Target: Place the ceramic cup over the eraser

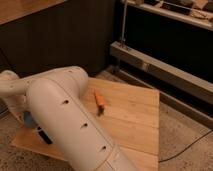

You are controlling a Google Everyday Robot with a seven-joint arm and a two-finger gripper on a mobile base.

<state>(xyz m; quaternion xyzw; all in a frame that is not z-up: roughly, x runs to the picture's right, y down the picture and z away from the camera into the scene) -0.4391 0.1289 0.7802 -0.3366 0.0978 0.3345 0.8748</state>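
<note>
matt pale wood is shown by the board (135, 117); smooth white plastic by the arm (65, 117), hiding the gripper at lower left.

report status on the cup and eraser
Gripper shut, low at board's left edge. Ceramic cup a blue sliver beside it, grip unconfirmed. Eraser uncovered nearby. Arm blocks view.
</note>
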